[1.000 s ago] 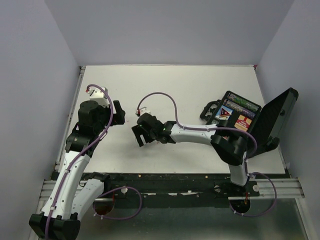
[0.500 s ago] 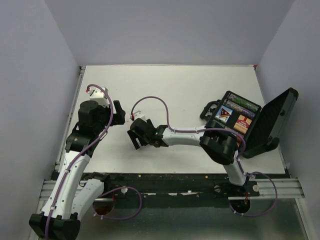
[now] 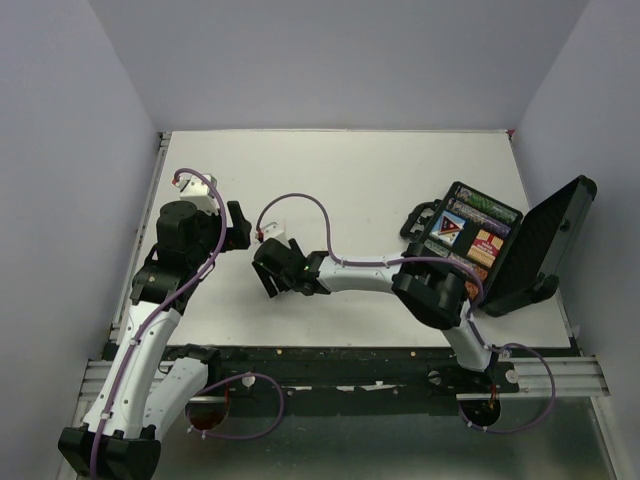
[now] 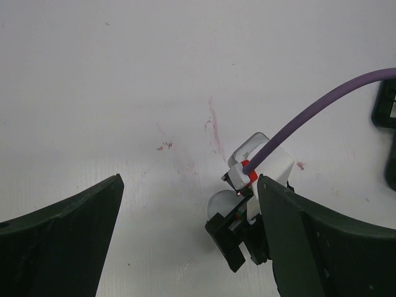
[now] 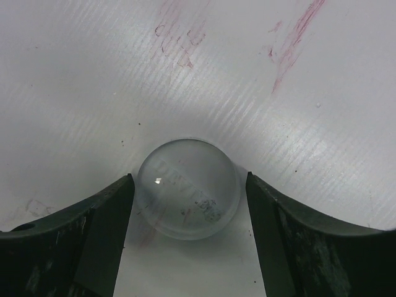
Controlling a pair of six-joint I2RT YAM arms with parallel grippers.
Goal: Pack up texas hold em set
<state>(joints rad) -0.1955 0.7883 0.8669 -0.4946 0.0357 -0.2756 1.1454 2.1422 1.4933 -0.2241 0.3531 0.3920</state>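
Observation:
The clear domed marker lies flat on the white table between the fingers of my right gripper, which is open around it with a small gap on each side. In the top view the right gripper reaches far left. The marker also shows in the left wrist view, just behind the right gripper's fingers. My left gripper is open and empty, close beside the right one. The black hinged case stands open at the right, with chip rows, a blue card box and a red card box inside.
Faint red scribbles mark the white table. The right arm's purple cable loops above the table. The case handle sticks out toward the middle. Grey walls close in the left, back and right sides.
My right arm has stretched further left across the table, bringing its gripper down around the clear marker near the left gripper. The left arm and the case have not moved.

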